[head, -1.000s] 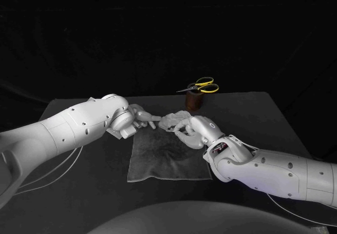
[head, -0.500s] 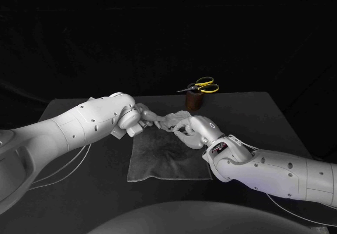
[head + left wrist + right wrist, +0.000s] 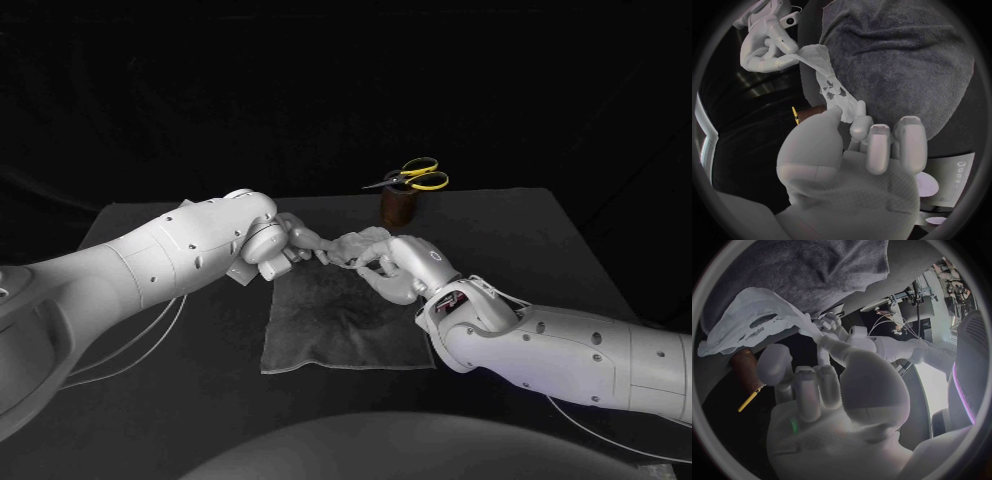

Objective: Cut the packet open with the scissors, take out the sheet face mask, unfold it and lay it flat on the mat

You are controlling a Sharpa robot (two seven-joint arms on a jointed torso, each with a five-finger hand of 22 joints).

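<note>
Fuzzy, matt cloth on mat; thin, limp fabric for mask; glossy yellow plastic on scissors handles, upper centre; matt black table.

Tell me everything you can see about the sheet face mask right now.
The sheet mask is thin, white, limp material with cut-out holes, partly unfolded into a broad, loose sheet. The left hand pinches one end, the right hand holds the other, stretching it between them over the far end of the grey mat.

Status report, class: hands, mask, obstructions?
Left hand, right hand both hold the mask, partly spread out, over the mat's far end. Not yet flat. Scissors in holder behind; nothing blocking.
</note>
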